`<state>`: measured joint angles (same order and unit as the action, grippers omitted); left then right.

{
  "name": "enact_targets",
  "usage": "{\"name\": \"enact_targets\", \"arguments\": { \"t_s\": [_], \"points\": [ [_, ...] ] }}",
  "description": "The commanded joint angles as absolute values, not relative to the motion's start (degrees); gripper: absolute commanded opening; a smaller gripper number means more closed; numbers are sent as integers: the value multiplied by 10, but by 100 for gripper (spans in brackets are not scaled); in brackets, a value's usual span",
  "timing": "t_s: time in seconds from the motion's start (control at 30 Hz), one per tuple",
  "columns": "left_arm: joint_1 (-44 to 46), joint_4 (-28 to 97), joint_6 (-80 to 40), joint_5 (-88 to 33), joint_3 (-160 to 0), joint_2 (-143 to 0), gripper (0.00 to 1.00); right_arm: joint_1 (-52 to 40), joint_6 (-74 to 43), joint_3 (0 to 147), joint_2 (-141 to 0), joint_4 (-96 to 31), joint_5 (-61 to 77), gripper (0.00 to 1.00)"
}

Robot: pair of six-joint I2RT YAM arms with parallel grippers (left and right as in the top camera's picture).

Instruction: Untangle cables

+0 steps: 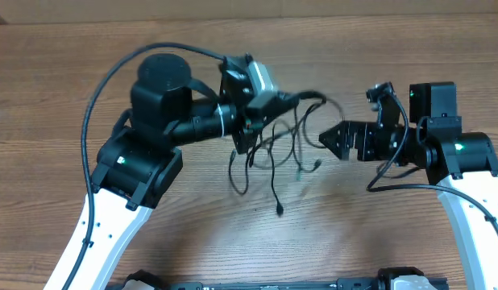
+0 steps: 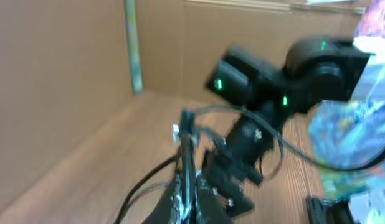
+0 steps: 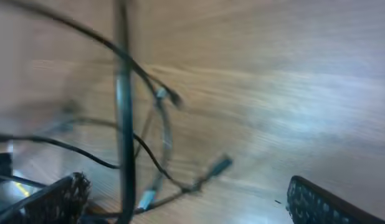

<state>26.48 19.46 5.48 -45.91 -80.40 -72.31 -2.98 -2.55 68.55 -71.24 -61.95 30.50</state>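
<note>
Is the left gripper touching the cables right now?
Touching. In the overhead view the cables hang in a bunch from the shut left gripper, and the left wrist view shows cords running out from it.

You get no text, label, brand or number to read in any of the three views. In the overhead view the black arm housings point(image 1: 162, 93) and the wooden table point(image 1: 47, 72) carry no lettering you can make out. Both wrist views are too blurred to read anything.
</note>
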Motion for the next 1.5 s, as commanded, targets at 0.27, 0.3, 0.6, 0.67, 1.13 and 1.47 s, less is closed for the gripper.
{"name": "enact_targets", "arguments": {
  "t_s": [0.27,0.3,0.6,0.67,1.13,1.47],
  "points": [
    [228,-24,-222,-446,-815,-714,4,-28,-29,687,-708,-713,160,100],
    [208,-43,-246,-443,-815,-714,4,-28,-45,687,-708,-712,161,100],
    [180,110,-229,-372,-815,-716,80,-28,-75,687,-708,-703,168,100],
    [180,188,-215,-337,-815,-716,90,-28,-75,687,-708,-702,168,100],
    [179,620,-219,88,-815,-716,100,-29,-149,687,-709,-666,297,100],
    [95,705,-103,47,-815,-716,100,-145,-263,686,-771,-569,297,100]
  ]
}}
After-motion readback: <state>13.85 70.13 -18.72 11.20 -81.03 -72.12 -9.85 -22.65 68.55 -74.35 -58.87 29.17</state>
